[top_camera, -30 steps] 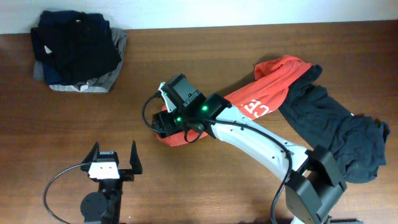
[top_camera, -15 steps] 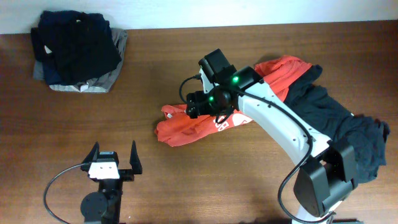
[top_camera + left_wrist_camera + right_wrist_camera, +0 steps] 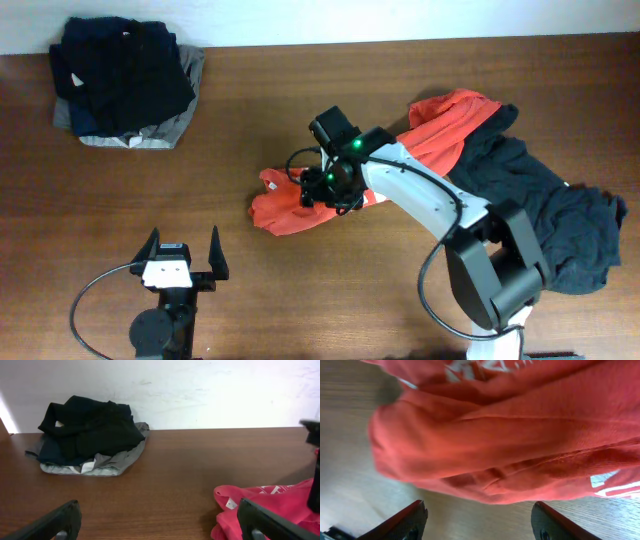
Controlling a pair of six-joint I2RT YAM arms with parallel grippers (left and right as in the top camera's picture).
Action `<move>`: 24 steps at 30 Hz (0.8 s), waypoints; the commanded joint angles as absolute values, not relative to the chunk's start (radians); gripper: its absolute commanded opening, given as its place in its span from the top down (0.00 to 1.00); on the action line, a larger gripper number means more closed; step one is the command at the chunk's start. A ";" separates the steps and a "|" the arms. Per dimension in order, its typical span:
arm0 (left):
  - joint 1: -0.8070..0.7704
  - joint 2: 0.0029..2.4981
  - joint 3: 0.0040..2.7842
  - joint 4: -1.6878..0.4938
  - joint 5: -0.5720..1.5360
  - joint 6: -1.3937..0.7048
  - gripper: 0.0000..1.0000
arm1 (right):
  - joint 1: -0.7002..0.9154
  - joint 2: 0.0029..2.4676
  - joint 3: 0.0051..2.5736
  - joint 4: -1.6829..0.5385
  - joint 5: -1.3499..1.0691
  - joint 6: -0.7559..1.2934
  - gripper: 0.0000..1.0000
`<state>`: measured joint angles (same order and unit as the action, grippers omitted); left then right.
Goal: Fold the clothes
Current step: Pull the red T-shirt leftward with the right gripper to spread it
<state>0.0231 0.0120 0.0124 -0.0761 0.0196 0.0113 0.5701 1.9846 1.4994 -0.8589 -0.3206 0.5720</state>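
The clothes, a red-orange T-shirt (image 3: 285, 208) with white lettering, lies bunched in a long strip from the table's middle up to the back right. My right gripper (image 3: 326, 184) hovers over its left part. In the right wrist view the rumpled shirt (image 3: 520, 435) fills the top, and the right gripper (image 3: 480, 522) stands open just short of the cloth, with only bare wood between its fingers. My left gripper (image 3: 183, 258) is open near the front left, apart from the shirt. In the left wrist view the left gripper (image 3: 160, 525) frames bare wood, and the shirt's end (image 3: 260, 502) lies at the right.
A pile of dark and grey garments (image 3: 125, 85) sits at the back left corner, also seen as the pile (image 3: 90, 435) by the white wall. A black garment (image 3: 540, 210) is spread at the right, partly under the shirt's far end.
My right gripper was at the shirt's left end a second ago. It has moved right and down, leaving that end crumpled on the table. The left arm is still.
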 commanded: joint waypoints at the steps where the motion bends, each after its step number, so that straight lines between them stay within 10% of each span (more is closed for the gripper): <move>1: 0.030 0.005 0.009 -0.080 0.034 0.030 0.01 | 0.575 1.989 1.492 -0.852 -0.328 0.611 0.29; 24: 0.030 0.005 0.009 -0.080 0.034 0.030 0.01 | 0.575 2.026 1.439 -0.757 -0.224 0.715 0.35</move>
